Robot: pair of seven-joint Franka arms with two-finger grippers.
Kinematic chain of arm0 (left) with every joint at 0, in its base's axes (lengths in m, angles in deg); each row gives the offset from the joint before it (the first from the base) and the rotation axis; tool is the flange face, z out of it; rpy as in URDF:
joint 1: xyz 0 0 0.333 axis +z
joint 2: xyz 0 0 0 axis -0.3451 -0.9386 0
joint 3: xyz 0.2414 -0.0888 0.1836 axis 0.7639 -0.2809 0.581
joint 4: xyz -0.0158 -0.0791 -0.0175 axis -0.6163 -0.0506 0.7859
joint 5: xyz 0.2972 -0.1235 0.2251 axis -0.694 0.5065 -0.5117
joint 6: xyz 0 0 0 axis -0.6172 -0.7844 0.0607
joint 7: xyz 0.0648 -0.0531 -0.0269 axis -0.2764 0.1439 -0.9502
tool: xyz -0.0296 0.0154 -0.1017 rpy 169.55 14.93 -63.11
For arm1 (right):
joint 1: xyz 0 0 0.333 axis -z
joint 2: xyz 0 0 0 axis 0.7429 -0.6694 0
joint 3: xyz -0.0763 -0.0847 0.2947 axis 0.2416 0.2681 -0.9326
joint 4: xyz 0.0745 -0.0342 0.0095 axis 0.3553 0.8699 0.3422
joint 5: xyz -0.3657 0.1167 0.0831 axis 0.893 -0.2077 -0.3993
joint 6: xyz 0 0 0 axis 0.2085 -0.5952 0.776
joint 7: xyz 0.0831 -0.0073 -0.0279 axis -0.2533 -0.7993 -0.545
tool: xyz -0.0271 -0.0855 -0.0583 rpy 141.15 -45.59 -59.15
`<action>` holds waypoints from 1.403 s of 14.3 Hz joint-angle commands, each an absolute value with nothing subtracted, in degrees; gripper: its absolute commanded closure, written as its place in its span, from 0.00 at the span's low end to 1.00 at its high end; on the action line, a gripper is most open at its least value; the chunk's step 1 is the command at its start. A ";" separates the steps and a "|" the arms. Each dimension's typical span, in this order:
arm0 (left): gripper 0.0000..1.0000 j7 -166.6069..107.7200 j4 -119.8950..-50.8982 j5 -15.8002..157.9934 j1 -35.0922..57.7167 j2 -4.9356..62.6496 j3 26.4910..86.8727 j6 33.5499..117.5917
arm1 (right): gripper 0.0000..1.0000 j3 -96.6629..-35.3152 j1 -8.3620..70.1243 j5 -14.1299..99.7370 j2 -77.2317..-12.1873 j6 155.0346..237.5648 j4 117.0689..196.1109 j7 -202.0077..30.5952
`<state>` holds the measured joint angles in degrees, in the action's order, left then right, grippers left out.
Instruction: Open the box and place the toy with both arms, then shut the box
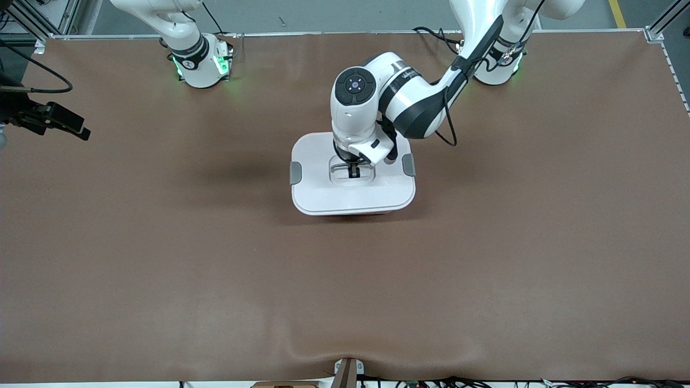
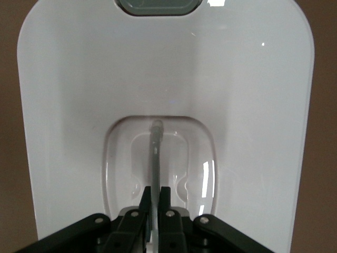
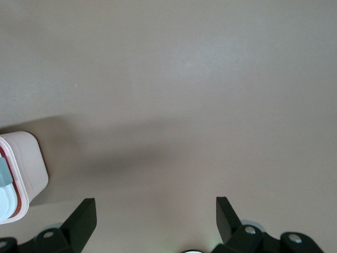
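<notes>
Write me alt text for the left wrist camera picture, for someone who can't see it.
The left tool is shut on the thin handle that sits in a hollow at the centre of the box's white lid. A grey latch shows at the lid's edge, with brown table at either side.

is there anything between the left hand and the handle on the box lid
Nothing visible. The left hand is already down in the recess of the rounded white plastic lid, shut on the thin grey centre handle. The right hand waits open over bare table.
</notes>
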<state>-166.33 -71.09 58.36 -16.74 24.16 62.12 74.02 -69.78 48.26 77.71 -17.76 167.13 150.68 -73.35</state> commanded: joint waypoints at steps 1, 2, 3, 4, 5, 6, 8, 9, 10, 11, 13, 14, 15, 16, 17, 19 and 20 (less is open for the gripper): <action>1.00 -168.19 -69.88 57.09 -17.17 23.54 62.18 74.60 | 0.00 -70.03 48.24 78.86 -16.85 166.55 150.82 -71.80; 1.00 -168.28 -69.97 57.09 -17.17 23.45 62.18 74.69 | 0.00 -70.03 48.33 78.86 -16.85 166.55 150.82 -71.88; 1.00 -168.28 -69.97 57.09 -17.17 23.28 62.18 74.69 | 0.00 -69.94 48.33 78.86 -16.94 166.64 150.82 -71.89; 1.00 -168.19 -70.06 57.09 -17.17 23.28 62.18 74.69 | 0.00 -69.94 48.33 78.86 -16.94 166.55 150.82 -71.89; 1.00 -168.28 -70.15 57.09 -17.17 23.19 62.18 74.69 | 0.00 -69.94 48.33 78.86 -16.94 166.55 150.82 -71.89; 1.00 -168.28 -70.23 57.09 -17.25 23.19 62.18 74.69 | 0.00 -69.94 48.24 78.95 -16.94 166.64 150.73 -71.89; 1.00 -168.28 -70.50 57.18 -17.61 23.01 62.18 74.69 | 0.00 -70.03 48.24 78.95 -16.94 166.55 150.73 -71.89; 1.00 -168.28 -70.50 57.18 -17.61 22.93 62.18 74.69 | 0.00 -70.03 48.24 79.03 -16.94 166.64 150.73 -71.97; 1.00 -168.36 -70.59 57.18 -17.87 22.66 62.18 74.60 | 0.00 -70.03 48.24 79.03 -16.94 166.55 150.56 -71.97; 1.00 -168.36 -71.20 57.18 -17.96 22.75 62.18 74.60 | 0.00 -70.03 48.24 79.21 -16.94 166.55 150.56 -71.97; 1.00 -168.36 -71.81 57.18 -17.87 23.10 62.18 74.60 | 0.00 -70.03 48.24 79.21 -16.94 166.46 150.64 -71.97; 1.00 -168.36 -71.82 57.18 -17.87 23.10 62.18 74.60 | 0.00 -70.03 48.24 79.21 -16.94 166.46 150.73 -71.97; 1.00 -168.36 -71.82 57.18 -17.87 22.93 62.09 74.60 | 0.00 -70.03 48.24 79.21 -16.94 166.46 150.64 -71.97; 1.00 -168.36 -71.82 57.18 -17.87 22.84 62.17 74.60 | 0.00 -70.03 48.24 79.21 -16.94 166.46 150.64 -71.97; 1.00 -168.36 -71.82 57.18 -17.96 22.84 62.18 74.60 | 0.00 -70.03 48.24 79.21 -16.94 166.55 150.64 -71.97; 1.00 -168.71 -72.08 57.18 -18.04 22.92 62.18 74.60 | 0.00 -70.03 48.16 79.21 -17.03 166.55 150.73 -71.89; 1.00 -170.28 -72.34 57.10 -18.48 23.36 62.18 74.51 | 0.00 -70.03 48.24 79.21 -17.03 166.64 150.73 -71.97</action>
